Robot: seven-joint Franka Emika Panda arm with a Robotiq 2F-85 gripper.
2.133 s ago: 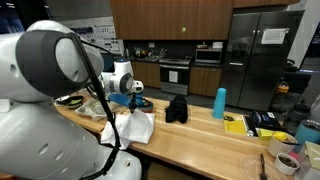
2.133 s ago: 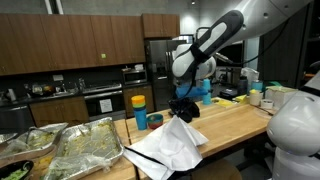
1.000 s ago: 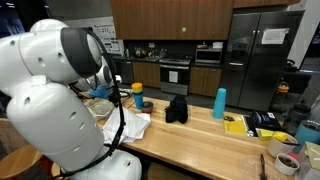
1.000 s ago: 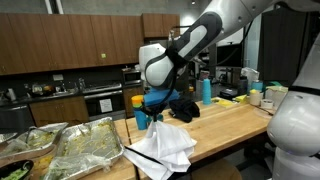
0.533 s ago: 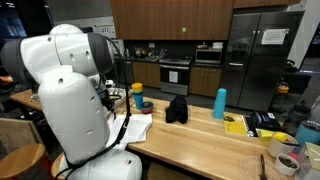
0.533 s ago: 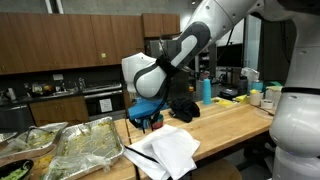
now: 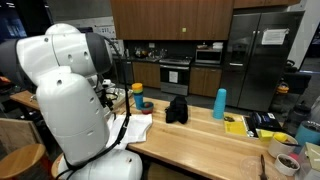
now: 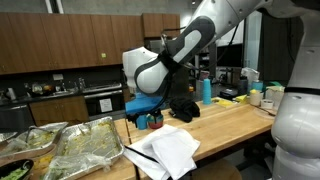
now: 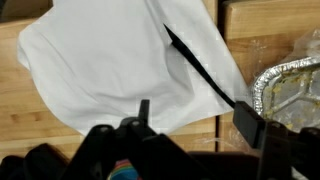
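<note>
Cloth (image 9: pixel 110 60), white and limp, lies rumpled on the bench (image 9: pixel 265 20) just below the hand (image 9: pixel 195 120), whose jaws stand wide and empty; judged light and drapey, it is best pinched at a raised fold near its edge.

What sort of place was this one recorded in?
A kitchen, likely a shared or office one: a steel double-door refrigerator, a built-in oven set among dark wood cabinets, and foil food trays laid out on the counter.

Glossy white rounded arm (image 8: pixel 215 22), black cable (image 7: pixel 120 122), black tool (image 9: pixel 196 118).
</note>
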